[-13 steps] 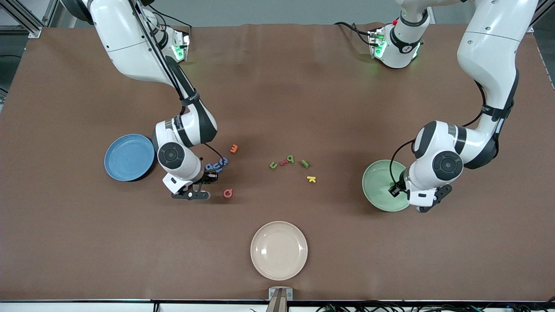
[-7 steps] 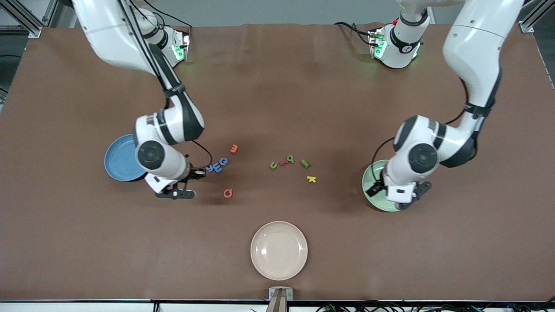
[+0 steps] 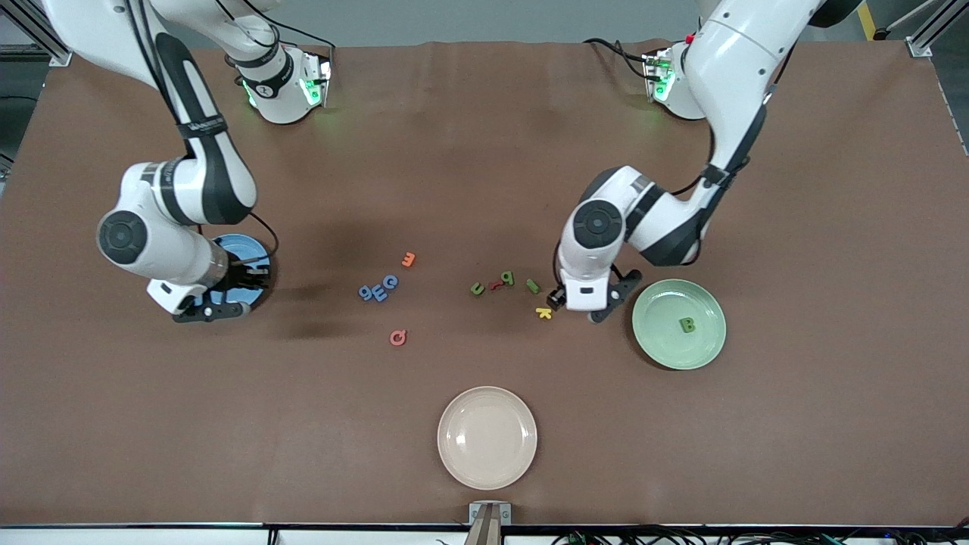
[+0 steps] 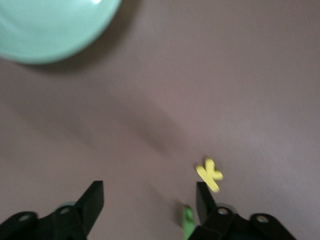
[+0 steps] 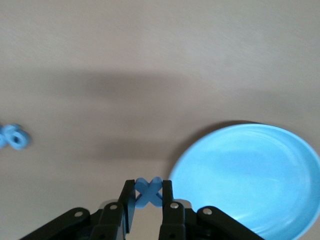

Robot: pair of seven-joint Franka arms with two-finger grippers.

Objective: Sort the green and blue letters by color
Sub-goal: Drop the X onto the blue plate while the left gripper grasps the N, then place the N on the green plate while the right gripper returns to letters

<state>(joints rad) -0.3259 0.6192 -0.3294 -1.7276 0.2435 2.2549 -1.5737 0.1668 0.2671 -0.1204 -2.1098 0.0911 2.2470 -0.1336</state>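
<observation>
My right gripper (image 3: 241, 281) is shut on a blue X letter (image 5: 148, 192) and holds it over the rim of the blue plate (image 3: 227, 246), which also shows in the right wrist view (image 5: 250, 180). Three blue letters (image 3: 378, 289) lie in a cluster mid-table, also in the right wrist view (image 5: 15, 136). Three green letters lie in a row (image 3: 477, 288), (image 3: 508, 278), (image 3: 533, 286). A green B (image 3: 687, 325) lies in the green plate (image 3: 658, 337). My left gripper (image 4: 149, 200) is open and empty, low over the table beside the green letter (image 4: 187, 222).
A yellow K (image 3: 543, 312) lies right by the left gripper, also in its wrist view (image 4: 209, 175). A dark red letter (image 3: 494, 285) sits among the green ones. An orange E (image 3: 408, 260) and a pink Q (image 3: 397, 337) lie near the blue cluster. A beige plate (image 3: 487, 437) stands nearest the front camera.
My right gripper has carried the blue X from the blue cluster to the blue plate. My left gripper has left the green plate, where the B now shows, and moved to the green letters.
</observation>
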